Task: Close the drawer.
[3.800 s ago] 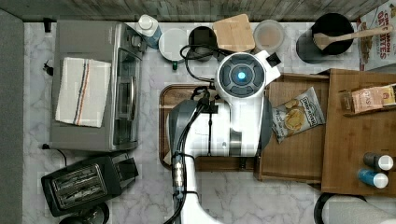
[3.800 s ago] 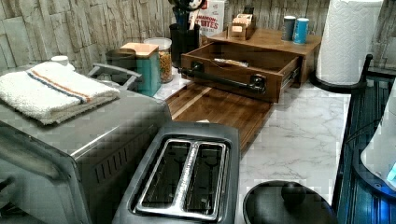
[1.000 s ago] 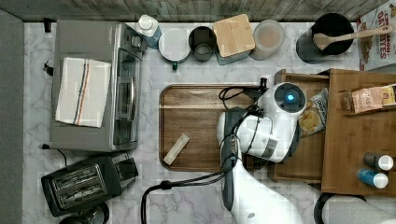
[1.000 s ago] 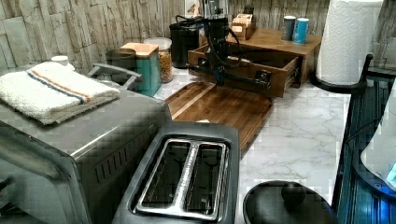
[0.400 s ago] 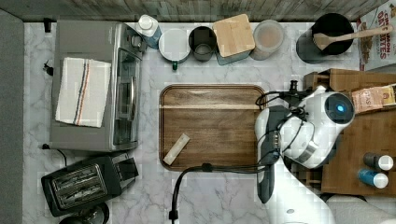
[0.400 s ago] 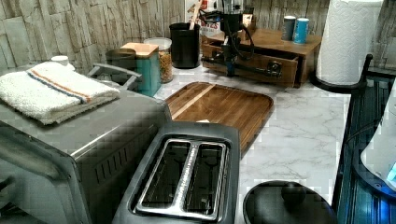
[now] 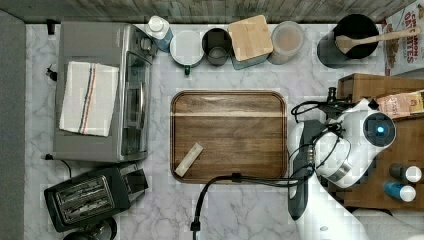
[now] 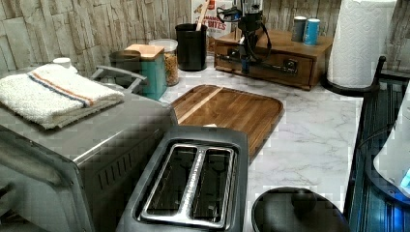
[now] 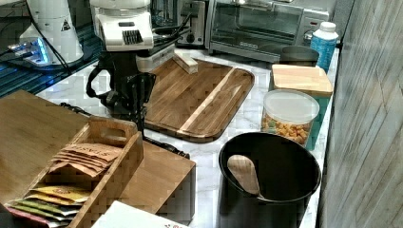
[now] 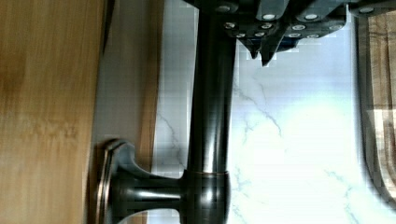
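The drawer (image 8: 270,65) sits pushed flush into the wooden cabinet (image 8: 290,46), its front (image 10: 46,116) level with the cabinet face. A dark metal bar handle (image 10: 210,116) runs along that front. My gripper (image 10: 263,53) hangs right at the handle (image 8: 261,62), on the side away from the drawer front, with its fingertips (image 10: 256,50) together and nothing between them. In the left view the gripper (image 8: 246,60) stands before the left half of the drawer front. Seen from above, the white arm (image 7: 350,145) covers the cabinet's front edge.
A dark wooden tray (image 7: 227,135) with a small wooden block (image 7: 188,160) lies just in front of the cabinet. Canisters and a black utensil pot (image 7: 350,35) line the back wall. Toaster oven (image 7: 95,90), toaster (image 7: 85,200), paper towel roll (image 8: 358,38) and bottles (image 7: 405,182) stand around.
The drawer has slid from wide open fully into the cabinet. My arm moved with it toward the top view's right, off the tray.
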Available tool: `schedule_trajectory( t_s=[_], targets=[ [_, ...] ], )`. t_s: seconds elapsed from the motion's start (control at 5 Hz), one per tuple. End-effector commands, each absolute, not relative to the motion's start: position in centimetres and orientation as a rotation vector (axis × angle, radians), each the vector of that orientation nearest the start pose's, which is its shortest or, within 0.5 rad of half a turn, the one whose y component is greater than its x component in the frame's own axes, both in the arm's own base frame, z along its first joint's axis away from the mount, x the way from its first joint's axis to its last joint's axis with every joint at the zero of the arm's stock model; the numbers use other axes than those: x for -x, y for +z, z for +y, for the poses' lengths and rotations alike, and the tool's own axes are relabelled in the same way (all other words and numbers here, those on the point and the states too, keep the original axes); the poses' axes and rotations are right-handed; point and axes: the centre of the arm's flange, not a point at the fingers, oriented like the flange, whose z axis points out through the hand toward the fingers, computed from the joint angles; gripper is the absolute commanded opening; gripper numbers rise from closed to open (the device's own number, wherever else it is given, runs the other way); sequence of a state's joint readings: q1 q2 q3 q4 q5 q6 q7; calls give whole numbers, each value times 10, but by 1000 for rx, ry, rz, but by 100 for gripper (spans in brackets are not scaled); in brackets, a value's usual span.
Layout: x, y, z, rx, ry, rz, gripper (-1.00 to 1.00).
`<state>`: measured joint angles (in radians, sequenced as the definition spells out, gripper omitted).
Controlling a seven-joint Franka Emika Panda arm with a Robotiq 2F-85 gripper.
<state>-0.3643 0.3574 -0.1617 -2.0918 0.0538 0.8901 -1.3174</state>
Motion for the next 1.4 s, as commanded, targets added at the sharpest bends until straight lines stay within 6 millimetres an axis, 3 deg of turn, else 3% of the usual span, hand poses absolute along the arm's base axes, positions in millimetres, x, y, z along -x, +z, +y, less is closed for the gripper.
schedule_trajectory(
  t_s=[0.2, 1.4],
  targets=[
    [-475, 331, -394, 3349, -310, 320, -100],
    [-475, 331, -394, 3349, -310, 320, -100]
  ],
)
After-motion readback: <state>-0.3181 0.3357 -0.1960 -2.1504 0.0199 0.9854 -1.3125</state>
